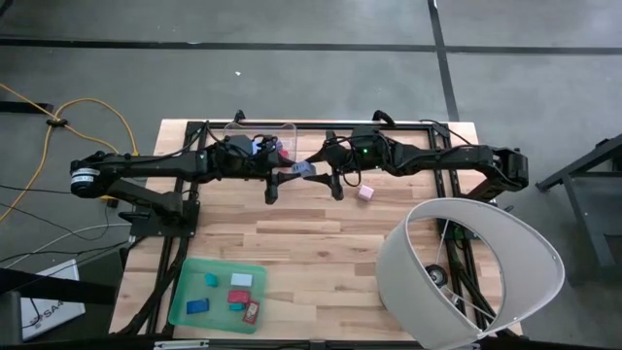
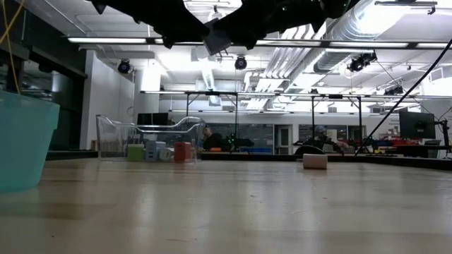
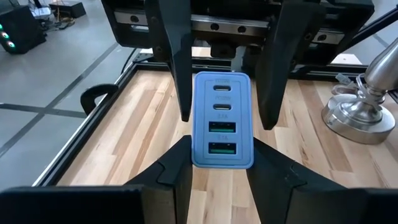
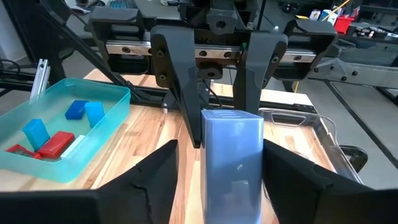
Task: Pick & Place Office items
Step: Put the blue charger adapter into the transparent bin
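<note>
A light-blue charger block with several ports (image 3: 222,121) hangs high above the table's middle between my two grippers; it also shows in the high view (image 1: 304,170) and the low view (image 2: 217,42). My left gripper (image 3: 221,155) (image 1: 289,173) is shut on it. My right gripper (image 4: 221,149) (image 1: 323,170) is open, its fingers (image 3: 177,74) standing on either side of the block's other end. A pink block (image 1: 365,192) lies on the table. Several blue, red and white pieces lie in the green tray (image 1: 185,301). More pieces stand in the clear bin (image 2: 113,134). My left gripper pinches the charger block's two broad sides (image 3: 198,155) between its two fingers, at the end nearest its wrist. The fingers come level from the table's left. The block is lifted clear of the table, its port face toward the left wrist camera.
A white lamp shade (image 1: 466,267) lies at the table's near right, and its metal base (image 3: 357,112) stands on the table. The green tray stands near the front left, the clear bin (image 1: 260,128) at the far edge. A black frame rail (image 1: 321,123) runs along the far side.
</note>
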Action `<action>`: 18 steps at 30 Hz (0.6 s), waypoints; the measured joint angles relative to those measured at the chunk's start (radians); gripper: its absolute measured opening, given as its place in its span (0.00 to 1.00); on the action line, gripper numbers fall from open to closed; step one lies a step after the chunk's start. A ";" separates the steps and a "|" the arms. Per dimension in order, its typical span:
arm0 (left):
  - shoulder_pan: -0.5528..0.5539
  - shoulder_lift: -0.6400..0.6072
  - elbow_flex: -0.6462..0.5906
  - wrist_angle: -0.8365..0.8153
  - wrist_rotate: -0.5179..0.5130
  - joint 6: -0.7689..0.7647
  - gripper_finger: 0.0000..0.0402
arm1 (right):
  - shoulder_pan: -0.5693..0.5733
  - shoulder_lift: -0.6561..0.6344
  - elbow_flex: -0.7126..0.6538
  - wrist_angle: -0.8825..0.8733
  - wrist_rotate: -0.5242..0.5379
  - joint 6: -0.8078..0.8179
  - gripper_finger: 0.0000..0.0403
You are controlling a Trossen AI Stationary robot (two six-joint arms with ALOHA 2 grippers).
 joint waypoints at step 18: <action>0.006 0.000 0.000 -0.089 0.003 -0.013 0.30 | -0.001 -0.134 0.000 -0.035 0.008 -0.005 0.53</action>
